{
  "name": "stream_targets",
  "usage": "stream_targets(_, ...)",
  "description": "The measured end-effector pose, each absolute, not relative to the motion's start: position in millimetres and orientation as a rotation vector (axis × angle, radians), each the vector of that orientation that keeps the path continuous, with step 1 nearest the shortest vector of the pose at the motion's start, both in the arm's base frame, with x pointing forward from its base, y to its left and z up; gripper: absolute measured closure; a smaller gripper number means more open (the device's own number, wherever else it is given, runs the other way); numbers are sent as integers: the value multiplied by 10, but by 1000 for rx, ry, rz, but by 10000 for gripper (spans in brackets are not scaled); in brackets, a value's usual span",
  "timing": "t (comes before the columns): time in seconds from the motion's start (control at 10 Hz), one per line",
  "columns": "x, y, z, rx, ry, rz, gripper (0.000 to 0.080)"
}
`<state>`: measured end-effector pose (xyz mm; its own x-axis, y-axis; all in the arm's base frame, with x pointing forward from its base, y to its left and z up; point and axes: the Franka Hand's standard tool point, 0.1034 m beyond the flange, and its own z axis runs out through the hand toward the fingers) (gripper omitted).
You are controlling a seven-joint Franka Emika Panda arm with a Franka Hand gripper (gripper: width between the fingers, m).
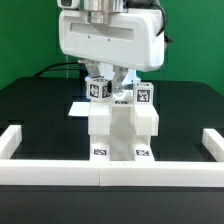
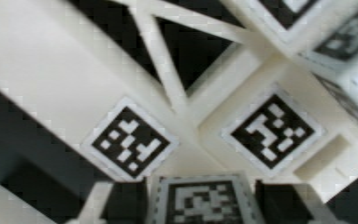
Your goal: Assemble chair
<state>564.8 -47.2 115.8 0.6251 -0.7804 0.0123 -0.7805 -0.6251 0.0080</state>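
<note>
1. The gripper [image 1: 112,80] is about half open right at the top of the chair [image 1: 122,125]. It looks clamped on a small tagged part there, but from here I can't tell how firm the hold is.
2. My worry is that a sideways nudge or a crooked press could jam the part, or tip the whole chair, since it stands tall and narrow.
3. A weak hold could let the part slip and fall onto the black table [image 1: 40,110].
4. The chair sits directly under the gripper, upright, its base just behind the front white rail [image 1: 60,169].
5. The wrist view shows tagged white faces [image 2: 274,130] pressed up close, too crowded to read the seating.
</note>
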Motion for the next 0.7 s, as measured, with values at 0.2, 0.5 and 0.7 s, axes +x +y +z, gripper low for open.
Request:
stream_targets(0.2,5652,-464,1158,2734,-1540,11,512)
stream_targets(0.5,5650,-463,1154,2731,-1546,10,341)
stream_targets(0.7,5646,-453,1153,2760,-1492,9,218)
